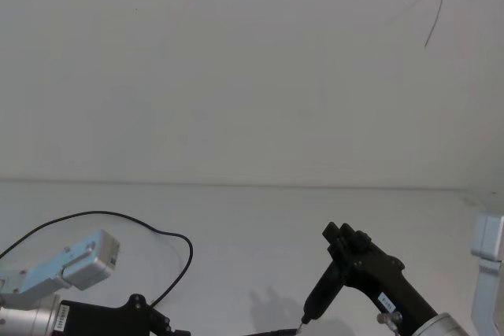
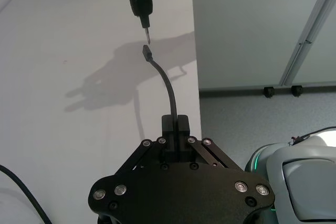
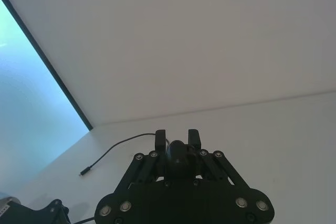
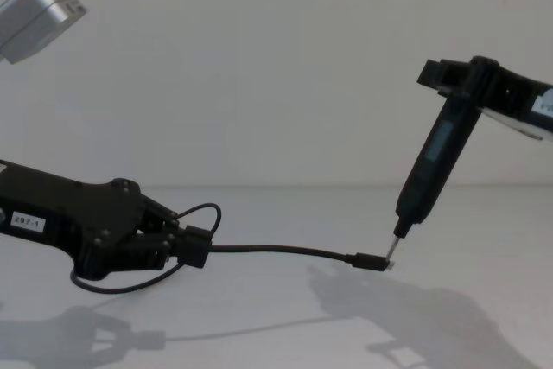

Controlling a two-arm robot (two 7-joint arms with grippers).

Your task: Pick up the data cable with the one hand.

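Note:
The data cable [image 4: 276, 251], a thin black cord, runs rightward from my left gripper [image 4: 192, 246], which is shut on it above the white table. Its tiny flat plug [image 4: 370, 262] hangs free at the far end. In the left wrist view the cable [image 2: 167, 85] rises from the shut left gripper [image 2: 175, 124] to that plug [image 2: 146, 52]. The rest of the cable [image 1: 94, 212] loops back over the table behind the left gripper [image 1: 165, 324]. My right gripper [image 4: 458, 71] is shut on a slim black pen-shaped tool [image 4: 432, 166], whose pale tip sits just above the plug.
The white table [image 2: 79, 51] ends at an edge, with grey floor beyond it. A silver box-shaped arm part [image 4: 39, 15] hangs above the left arm. A pale metal frame [image 1: 488, 257] stands at the right. A thin dark cord [image 3: 113, 150] lies farther off.

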